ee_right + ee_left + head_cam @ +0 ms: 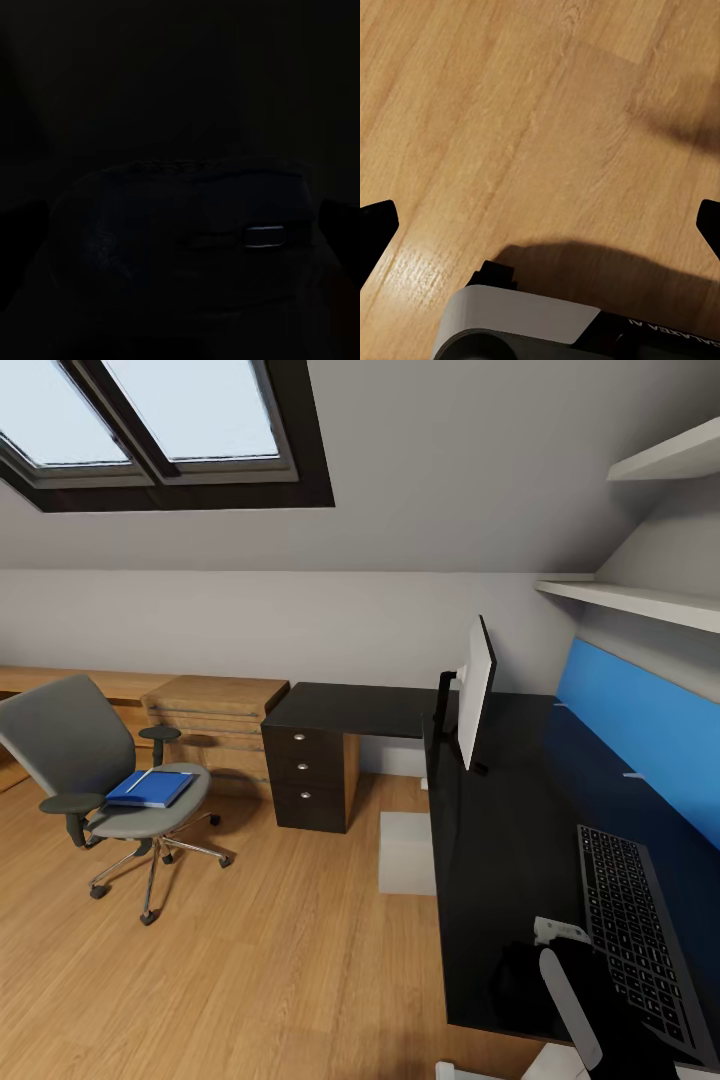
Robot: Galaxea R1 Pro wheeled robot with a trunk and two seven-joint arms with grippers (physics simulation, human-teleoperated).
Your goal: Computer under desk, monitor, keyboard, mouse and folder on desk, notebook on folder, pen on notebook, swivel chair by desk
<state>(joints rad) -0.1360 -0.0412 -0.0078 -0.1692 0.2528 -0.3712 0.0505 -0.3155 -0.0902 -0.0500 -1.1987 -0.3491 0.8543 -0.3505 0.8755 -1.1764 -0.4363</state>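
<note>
The grey swivel chair (95,760) stands on the floor at the left, apart from the black desk (510,820). The blue folder (150,789) lies on its seat with the pale pen (139,780) across it. I cannot pick out the notebook. The monitor (478,695) stands on the desk, seen edge-on. The keyboard (630,930) lies at the desk's near right. My right arm (568,1000) hangs beside it. My right gripper (180,225) is open around a dark rounded shape, probably the mouse (187,225). My left gripper (540,225) is open over bare floor. The computer is not clearly in view.
A black drawer unit (305,775) sits under the desk's far wing, beside low wooden shelving (215,710). A light grey block (405,850) stands on the floor at the desk's edge. A blue back panel (640,730) lines the desk's right side. Wooden floor (280,960) lies between chair and desk.
</note>
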